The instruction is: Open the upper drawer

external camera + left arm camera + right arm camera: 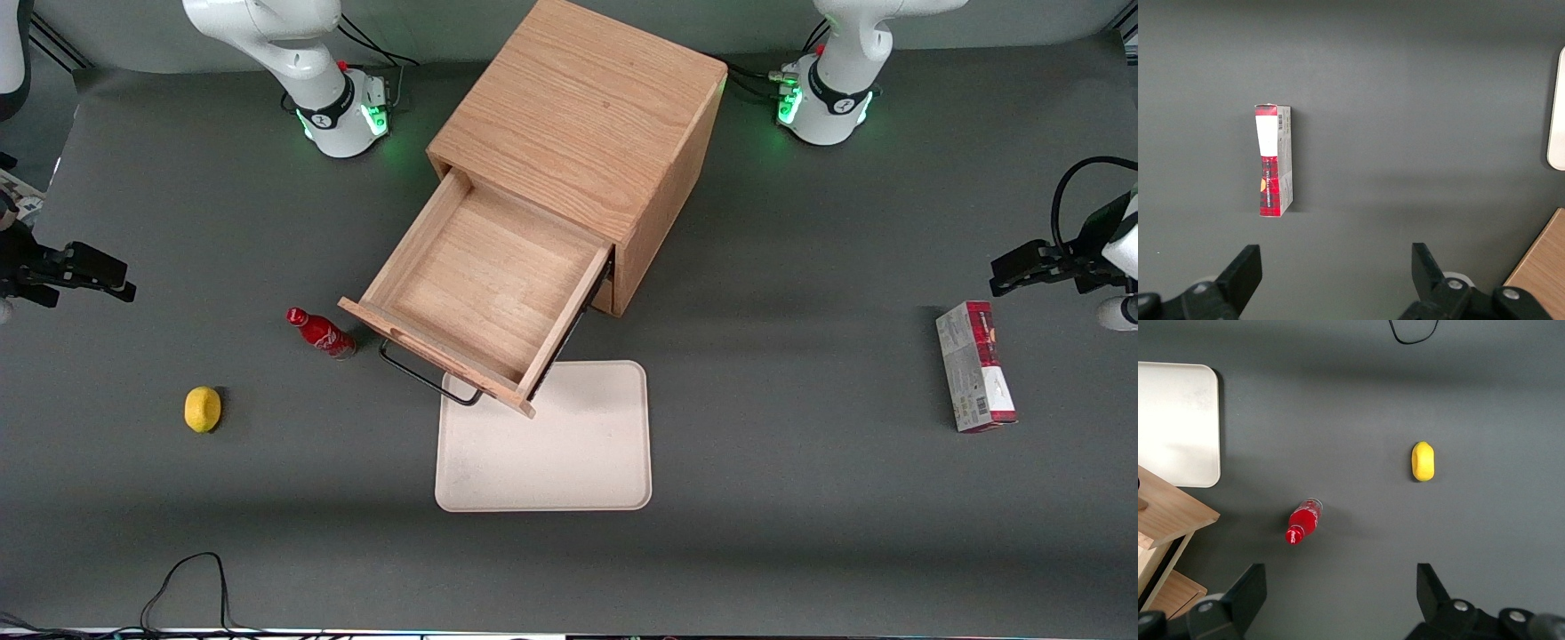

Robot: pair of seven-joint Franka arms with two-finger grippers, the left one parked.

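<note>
red bottle (321, 332) – upright | lemon (203, 409) – nearer camera | cream tray (544, 462) | red-grey carton (974, 365) – parked arm's end

right arm's gripper (1338, 603) high over the table, fingers (1245, 597) apart (nothing between them)

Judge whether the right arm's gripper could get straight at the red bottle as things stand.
Probably yes. The gripper hangs open above bare mat at the working arm's end; the red bottle stands apart from the open upper drawer and the lemon.
</note>
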